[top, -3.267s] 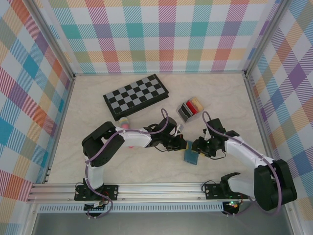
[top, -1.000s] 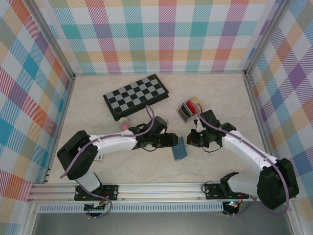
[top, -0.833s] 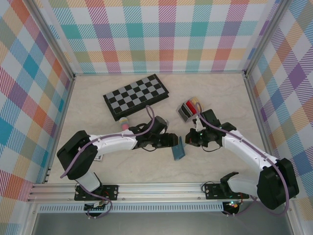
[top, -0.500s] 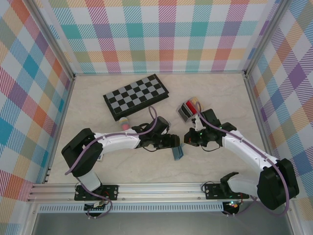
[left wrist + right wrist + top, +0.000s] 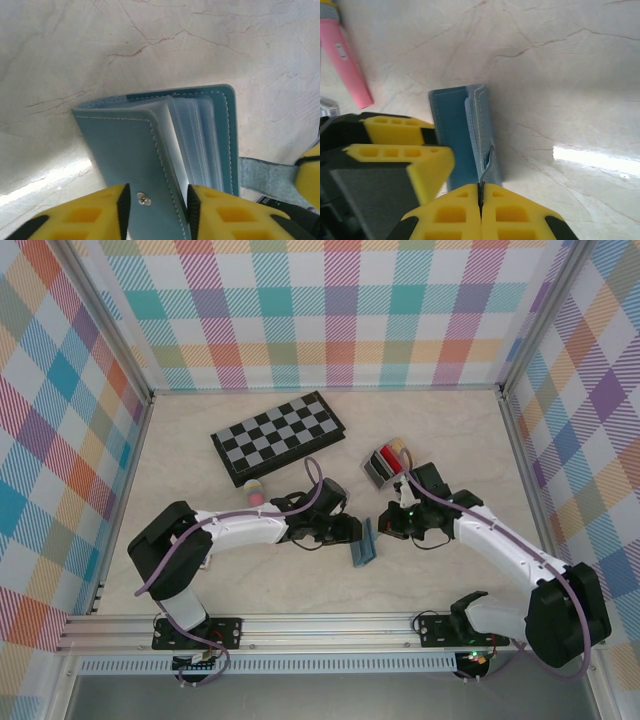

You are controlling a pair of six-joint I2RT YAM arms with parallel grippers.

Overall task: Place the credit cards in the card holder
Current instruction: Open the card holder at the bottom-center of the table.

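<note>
The teal card holder (image 5: 365, 543) stands on its edge on the table between my two grippers. In the left wrist view the card holder (image 5: 130, 145) is slightly open and shows clear sleeves. My left gripper (image 5: 156, 200) is closing round its front cover beside the snap. My right gripper (image 5: 481, 187) is shut on the grey-blue strap (image 5: 489, 162) of the card holder (image 5: 460, 130). Seen from above, the left gripper (image 5: 350, 530) and the right gripper (image 5: 388, 525) face each other across it. The credit cards (image 5: 390, 456), red, black and tan, stand in a small grey tray (image 5: 372, 472) behind the right arm.
A folded chessboard (image 5: 278, 437) lies at the back, left of the tray. A pink toy (image 5: 257, 491) lies beside the left arm and shows as a pink stick (image 5: 347, 65) in the right wrist view. Checked walls enclose the table on three sides.
The card holder has tipped from leaning flat up onto its edge. My left jaws have opened and are now closing round its cover. The right gripper took hold of the strap.
</note>
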